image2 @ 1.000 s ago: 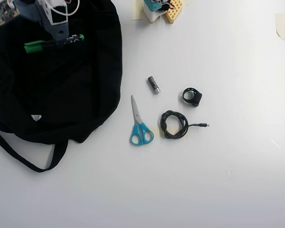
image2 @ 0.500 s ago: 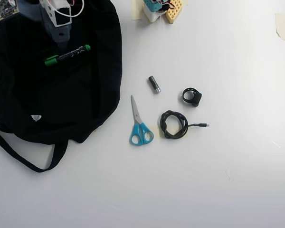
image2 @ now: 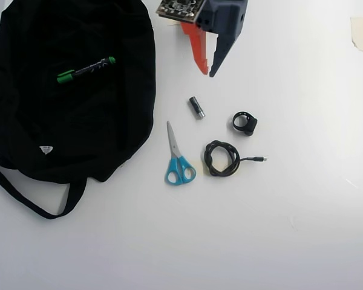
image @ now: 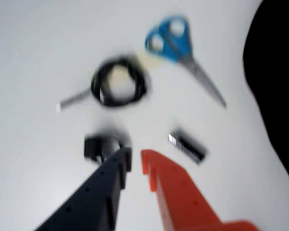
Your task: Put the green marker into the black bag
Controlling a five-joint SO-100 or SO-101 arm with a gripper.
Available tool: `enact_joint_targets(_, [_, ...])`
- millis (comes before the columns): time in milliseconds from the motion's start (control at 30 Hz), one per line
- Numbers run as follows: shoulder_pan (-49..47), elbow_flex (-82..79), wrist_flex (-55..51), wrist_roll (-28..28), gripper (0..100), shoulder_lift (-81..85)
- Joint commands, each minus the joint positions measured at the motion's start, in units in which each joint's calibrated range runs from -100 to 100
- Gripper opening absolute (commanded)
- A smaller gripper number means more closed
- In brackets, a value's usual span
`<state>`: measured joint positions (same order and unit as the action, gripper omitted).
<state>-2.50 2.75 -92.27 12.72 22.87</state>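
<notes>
The green marker lies on top of the black bag at the upper left of the overhead view, slanted, its green cap to the lower left. It is out of the wrist view, where the bag shows as a black mass at the right edge. My gripper hangs over the bare table right of the bag, with one orange finger and one dark finger. In the wrist view the gripper is empty, its tips a narrow gap apart.
On the white table right of the bag lie a small battery, blue-handled scissors, a coiled black cable and a small black clip. The bag's strap trails at lower left. A tape strip sits at upper right.
</notes>
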Motion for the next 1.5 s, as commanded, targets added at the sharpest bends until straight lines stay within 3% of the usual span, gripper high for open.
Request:
enact_joint_targets(0, [-1.2, -19.1, 7.9, -2.5, 2, 13.8])
enact_joint_targets(333, [-2.0, -61.8, 26.2, -9.1, 2, 40.6])
enact_joint_targets(733, [-7.3, -94.8, 26.3, -9.1, 2, 70.4])
enact_joint_targets(967, [-7.3, -102.0, 24.0, -9.1, 2, 75.4])
enact_joint_targets(1467, [-6.8, -102.0, 21.2, -9.1, 2, 76.2])
